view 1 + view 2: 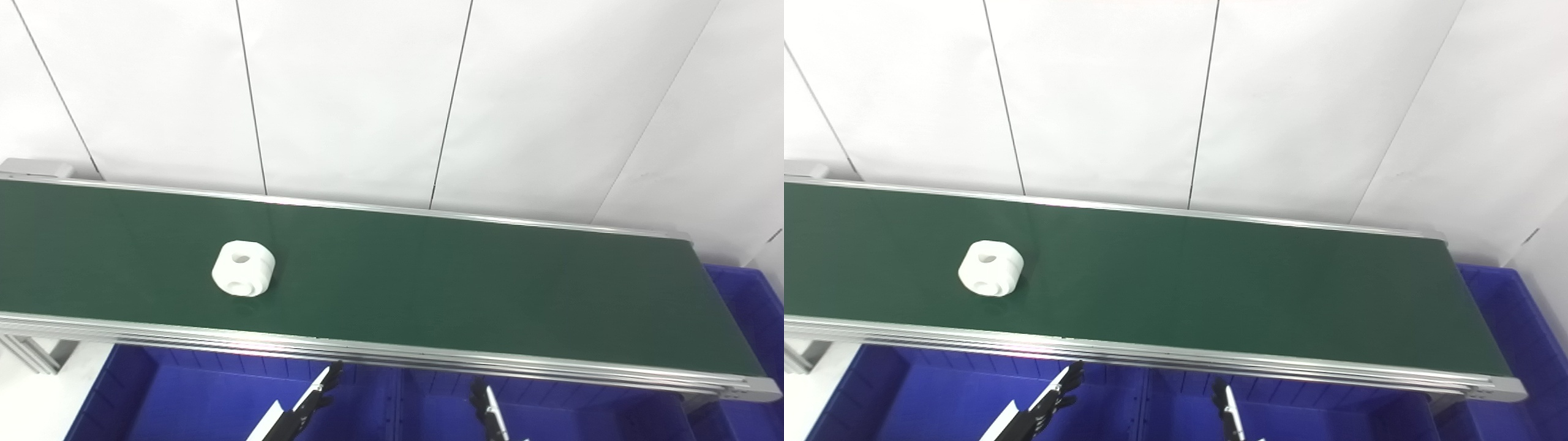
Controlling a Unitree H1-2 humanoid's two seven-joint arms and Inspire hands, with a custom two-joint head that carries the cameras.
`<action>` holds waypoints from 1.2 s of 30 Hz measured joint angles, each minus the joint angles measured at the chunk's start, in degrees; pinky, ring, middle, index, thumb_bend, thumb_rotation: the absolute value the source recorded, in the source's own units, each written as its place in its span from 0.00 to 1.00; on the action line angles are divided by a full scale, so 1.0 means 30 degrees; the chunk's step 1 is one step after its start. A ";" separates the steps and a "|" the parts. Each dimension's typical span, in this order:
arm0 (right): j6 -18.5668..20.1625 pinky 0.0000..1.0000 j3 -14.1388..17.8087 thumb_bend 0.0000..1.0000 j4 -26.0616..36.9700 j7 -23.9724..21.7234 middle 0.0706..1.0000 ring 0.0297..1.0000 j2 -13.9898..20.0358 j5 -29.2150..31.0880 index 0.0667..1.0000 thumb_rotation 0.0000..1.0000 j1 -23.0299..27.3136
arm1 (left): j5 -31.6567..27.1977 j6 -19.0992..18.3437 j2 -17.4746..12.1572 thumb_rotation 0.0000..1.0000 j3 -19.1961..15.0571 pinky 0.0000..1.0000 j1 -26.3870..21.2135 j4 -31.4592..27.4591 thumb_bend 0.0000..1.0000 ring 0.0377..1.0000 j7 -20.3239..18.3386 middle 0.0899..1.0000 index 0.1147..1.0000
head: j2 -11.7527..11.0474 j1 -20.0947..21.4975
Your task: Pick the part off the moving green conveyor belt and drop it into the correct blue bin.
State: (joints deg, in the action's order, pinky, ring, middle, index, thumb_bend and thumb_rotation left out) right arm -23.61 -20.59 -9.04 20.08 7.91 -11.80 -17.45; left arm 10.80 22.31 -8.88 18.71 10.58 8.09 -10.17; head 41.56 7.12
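A white round part (243, 268) with a hole in its top lies on the green conveyor belt (429, 275), left of the middle. My left hand (306, 401) shows at the bottom edge, below the belt's near rail, fingers straight and holding nothing. My right hand (488, 411) is beside it to the right, also low, fingers straight and empty. Both hands are well short of the part and hang over the blue bins (202, 398).
Blue bins sit below the belt's near rail, with a divider (398, 404) between two of them. Another blue bin (750, 306) stands past the belt's right end. White wall panels rise behind the belt. An aluminium rail (367, 352) edges the belt's front.
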 measured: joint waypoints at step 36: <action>-0.0023 0.90 0.0806 0.88 -0.1222 -0.1413 0.93 0.92 0.1156 0.0380 0.97 0.77 0.0019 | 0.0649 -0.0725 0.1405 0.69 -0.1239 0.98 -0.1131 -0.4629 0.71 1.00 0.0210 1.00 1.00 | -0.3043 -0.6271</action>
State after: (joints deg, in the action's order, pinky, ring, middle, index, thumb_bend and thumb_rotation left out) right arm -23.68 -18.17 -12.70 15.84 11.38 -10.66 -17.40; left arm 12.75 20.14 -4.66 14.99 7.19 -5.80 -9.54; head 32.43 -11.69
